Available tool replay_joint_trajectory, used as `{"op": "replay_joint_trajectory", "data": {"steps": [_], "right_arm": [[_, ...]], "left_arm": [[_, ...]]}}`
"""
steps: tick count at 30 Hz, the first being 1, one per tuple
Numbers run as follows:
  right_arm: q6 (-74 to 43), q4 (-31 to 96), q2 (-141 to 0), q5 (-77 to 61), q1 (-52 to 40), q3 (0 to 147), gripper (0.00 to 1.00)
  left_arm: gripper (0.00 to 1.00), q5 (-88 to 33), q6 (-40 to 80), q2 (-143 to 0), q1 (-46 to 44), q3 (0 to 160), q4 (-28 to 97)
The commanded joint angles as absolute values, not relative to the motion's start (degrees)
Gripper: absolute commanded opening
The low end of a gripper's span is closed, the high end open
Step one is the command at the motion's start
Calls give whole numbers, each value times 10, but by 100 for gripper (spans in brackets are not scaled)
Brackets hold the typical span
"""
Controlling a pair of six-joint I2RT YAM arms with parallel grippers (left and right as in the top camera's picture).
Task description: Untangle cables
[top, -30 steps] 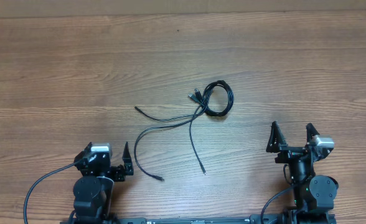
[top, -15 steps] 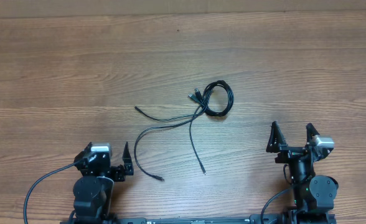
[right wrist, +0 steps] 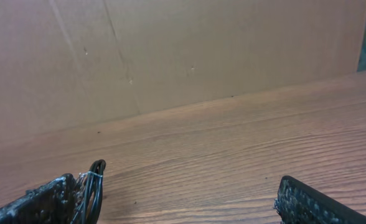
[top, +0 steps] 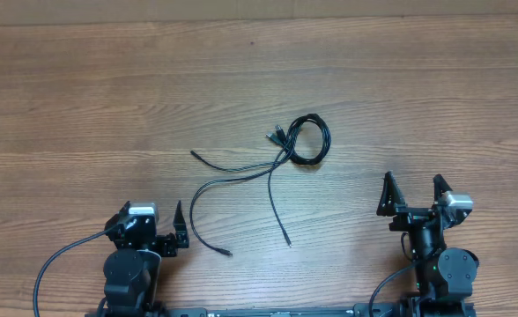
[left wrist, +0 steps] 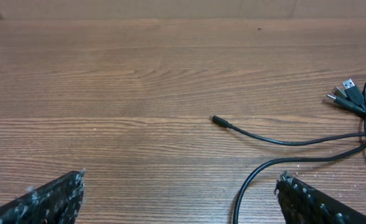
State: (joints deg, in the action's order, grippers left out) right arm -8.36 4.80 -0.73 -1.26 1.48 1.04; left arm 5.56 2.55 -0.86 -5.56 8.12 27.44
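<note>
The cables (top: 268,172) are thin black wires lying tangled in the middle of the wooden table. A coiled loop (top: 310,138) with plug ends (top: 277,134) lies at their upper right, and loose ends trail toward the lower left. In the left wrist view the cables (left wrist: 282,142) run across the right side, with USB plugs (left wrist: 345,93) at the far right. My left gripper (top: 166,224) is open and empty, at the table's near left. My right gripper (top: 412,189) is open and empty, at the near right. A black loop of its own shows on the right gripper's left finger.
A brown cardboard wall (right wrist: 170,56) stands along the table's far edge. The thick black arm cables (top: 61,260) hang at the near edge beside the arm bases.
</note>
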Motion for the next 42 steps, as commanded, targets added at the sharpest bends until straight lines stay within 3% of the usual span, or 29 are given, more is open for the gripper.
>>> {"op": "replay_joint_trajectory", "data": {"steps": [1, 14, 20, 28, 42], "right_arm": [[-87, 46, -2, -14, 17, 4, 100], [-87, 44, -2, -39, 17, 11, 100], [-88, 50, -2, -91, 17, 95, 100], [-87, 241, -29, -67, 17, 341, 100], [-87, 500, -272, -66, 17, 682, 100]], "left_arm": [[100, 48, 18, -3, -52, 77, 274], [100, 48, 18, -3, -52, 77, 274], [99, 48, 18, -3, -52, 77, 274], [99, 48, 18, -3, -52, 77, 274], [100, 48, 18, -3, -52, 77, 274]]}}
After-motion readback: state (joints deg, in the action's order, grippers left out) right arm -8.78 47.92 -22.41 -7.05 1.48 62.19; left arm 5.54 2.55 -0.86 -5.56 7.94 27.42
